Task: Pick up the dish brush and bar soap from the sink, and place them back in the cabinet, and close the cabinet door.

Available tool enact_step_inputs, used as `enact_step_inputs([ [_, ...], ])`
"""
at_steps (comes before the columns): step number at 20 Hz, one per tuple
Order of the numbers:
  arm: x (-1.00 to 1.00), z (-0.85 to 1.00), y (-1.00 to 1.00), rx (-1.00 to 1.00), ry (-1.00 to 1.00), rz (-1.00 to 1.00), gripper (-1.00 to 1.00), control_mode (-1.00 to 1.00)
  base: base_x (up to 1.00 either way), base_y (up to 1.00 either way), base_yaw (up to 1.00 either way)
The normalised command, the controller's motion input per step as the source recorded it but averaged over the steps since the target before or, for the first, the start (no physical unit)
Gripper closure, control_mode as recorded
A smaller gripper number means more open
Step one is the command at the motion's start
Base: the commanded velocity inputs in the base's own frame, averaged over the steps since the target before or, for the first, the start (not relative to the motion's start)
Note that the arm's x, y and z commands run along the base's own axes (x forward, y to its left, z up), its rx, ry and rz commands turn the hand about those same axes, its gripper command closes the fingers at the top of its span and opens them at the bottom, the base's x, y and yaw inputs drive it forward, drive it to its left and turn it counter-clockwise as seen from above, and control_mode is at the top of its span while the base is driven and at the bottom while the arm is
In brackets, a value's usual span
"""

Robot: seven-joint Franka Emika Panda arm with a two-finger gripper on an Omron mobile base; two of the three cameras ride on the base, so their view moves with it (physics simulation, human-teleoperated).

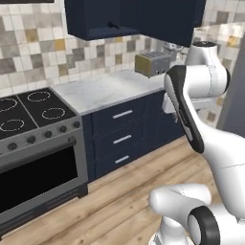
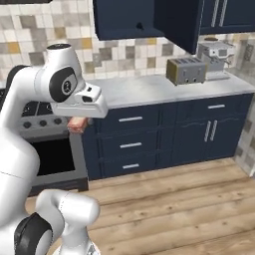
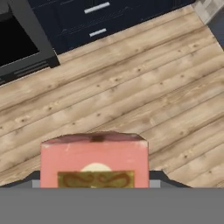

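Note:
My gripper (image 2: 77, 124) hangs below the hand, over the floor in front of the stove, shut on the bar soap (image 2: 76, 124). In the hand view the bar soap (image 3: 94, 158) is a pinkish-orange block with a gold label, held between the two dark fingertips (image 3: 160, 178). The navy wall cabinet (image 1: 93, 19) stands open above the counter, also seen as the cabinet (image 2: 124, 17). Its door (image 2: 175, 22) swings out toward me. A small dark shape (image 1: 113, 25) lies on the cabinet floor; it is too small to tell whether it is the dish brush. The sink is out of view.
A white marble counter (image 1: 105, 88) carries a toaster (image 2: 186, 70) and a coffee machine (image 2: 215, 59). Navy drawers (image 1: 122, 136) sit under it. The stove and oven (image 1: 33, 143) are at the left. Wooden floor (image 3: 131, 87) lies below the hand.

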Motion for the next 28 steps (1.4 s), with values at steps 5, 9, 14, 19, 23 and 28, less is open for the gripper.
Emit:
enact_step_inputs([
  [5,0.00,0.00,0.00,0.00,0.00,0.00,1.00,1.00,0.71,-0.38,0.11],
  [9,0.00,0.00,0.00,0.00,0.00,0.00,1.00,1.00,0.74,-0.42,0.10],
  [14,0.00,0.00,0.00,0.00,0.00,0.00,1.00,1.00,0.77,-0.33,0.07],
  [19,0.00,0.00,0.00,0.00,0.00,0.00,1.00,1.00,0.76,-0.04,0.08],
  [23,0.00,0.00,0.00,0.00,0.00,0.00,1.00,1.00,0.80,0.00,0.09],
  [28,0.00,0.00,0.00,0.00,0.00,0.00,1.00,1.00,0.77,-0.03,0.07],
])
